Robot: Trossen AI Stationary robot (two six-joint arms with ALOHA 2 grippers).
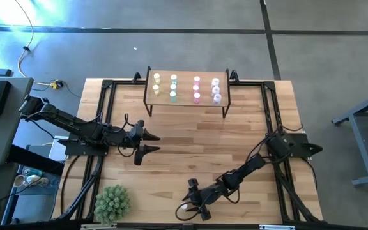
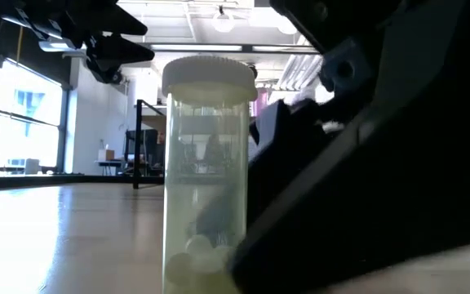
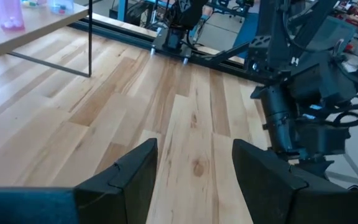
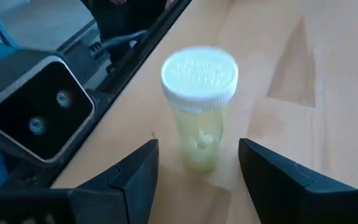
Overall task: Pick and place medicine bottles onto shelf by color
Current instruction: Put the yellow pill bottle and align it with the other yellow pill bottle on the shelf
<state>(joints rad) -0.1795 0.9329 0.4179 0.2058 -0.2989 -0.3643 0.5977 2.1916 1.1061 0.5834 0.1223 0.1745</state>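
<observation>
Pale yellow plastic under a white cap: the bottle point(image 4: 199, 112) I am working on is standing upright on the tabletop point(image 1: 190, 144) at its near edge, just ahead of my right gripper point(image 4: 197, 171), whose fingers are spread wide on either side of it and touching nothing. I am keeping them apart so that the cylinder can pass between them before any squeeze. Far beyond that gripper, at the table's far side, the shelf point(image 1: 185, 102) is carrying the other bottles point(image 1: 186, 88) in columns by colour, yellow, green, pink and pale lavender, which I judge is why this one belongs with the yellow column. My left gripper point(image 1: 155, 143) is waiting off to the side over bare wood, its fingers also parted and empty.

The right wrist view is showing the gap on both sides of the bottle; the overhead view is showing the bottle's cap between that gripper's fingers. The table-level view is giving the bottle point(image 2: 206, 175) close up, with small pale pills lying at its bottom and the dark arm beside it, while only the overhead view is showing the shelf's sorting.
</observation>
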